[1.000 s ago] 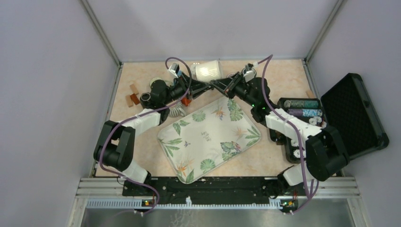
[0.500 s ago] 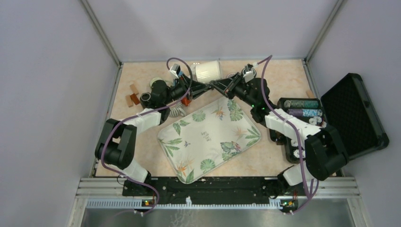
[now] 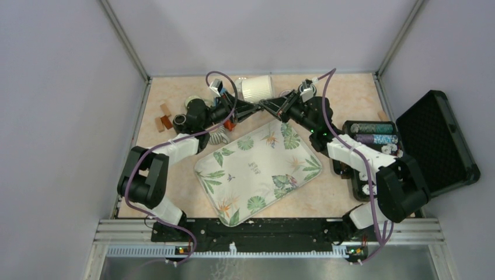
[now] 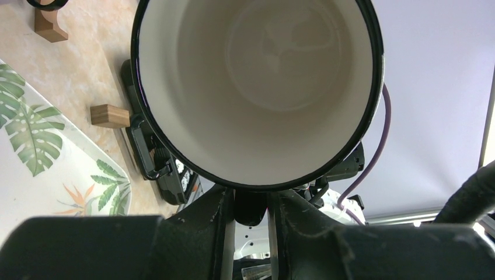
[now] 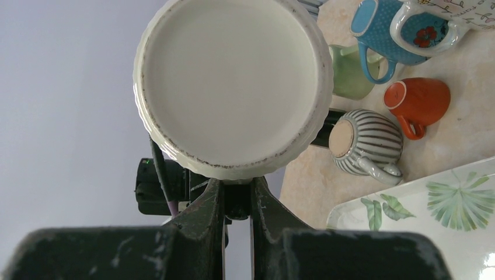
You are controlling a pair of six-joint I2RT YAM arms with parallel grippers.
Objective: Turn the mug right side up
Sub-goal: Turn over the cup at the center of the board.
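Note:
A white ribbed mug (image 3: 257,87) with a dark rim is held on its side above the back of the table, between the two arms. The left wrist view looks into its open mouth (image 4: 257,87). The right wrist view faces its flat base (image 5: 230,81). My left gripper (image 4: 251,204) is shut on the dark handle just under the rim. My right gripper (image 5: 237,195) is shut on the same handle from the base side. From above, the two grippers (image 3: 252,107) (image 3: 266,105) meet tip to tip just in front of the mug.
A leaf-print tray (image 3: 251,175) lies in the middle. Striped (image 5: 365,143), orange (image 5: 417,102), blue (image 5: 379,29) and green (image 5: 350,73) mugs crowd the back left by wooden blocks (image 3: 164,116). An open black case (image 3: 435,140) sits at the right.
The left gripper's jaws have closed in on the mug's handle. The mug has straightened slightly. The right arm has kept its grip and place.

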